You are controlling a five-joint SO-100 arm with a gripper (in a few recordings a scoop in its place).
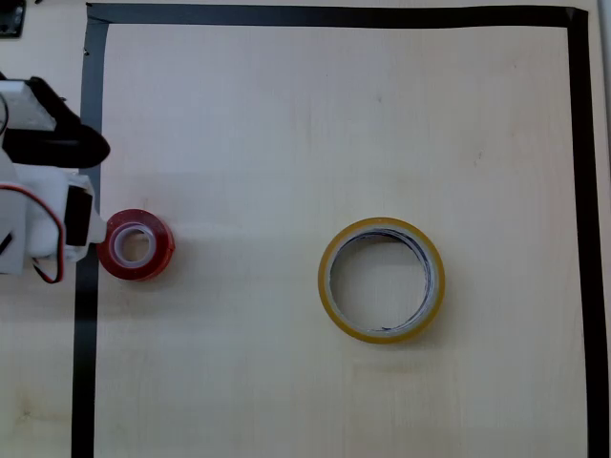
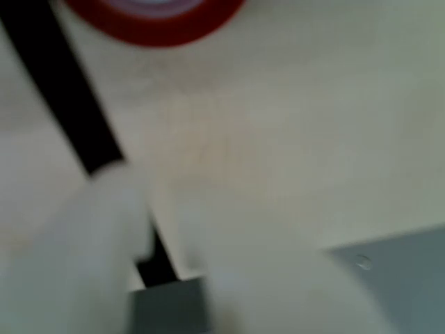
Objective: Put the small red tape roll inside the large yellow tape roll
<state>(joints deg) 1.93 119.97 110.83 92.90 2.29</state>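
Claw (image 1: 95, 229) beside small red tape roll (image 1: 135, 245), opening unclear, large yellow tape roll (image 1: 381, 280) empty, well apart.

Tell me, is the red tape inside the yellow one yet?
Not yet. The small red tape roll lies flat, far left of the large yellow tape roll, whose hole is empty.

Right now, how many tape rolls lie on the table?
2. The red roll lies at the left, beside the black border line; the yellow roll lies right of centre. Both lie flat, apart from each other.
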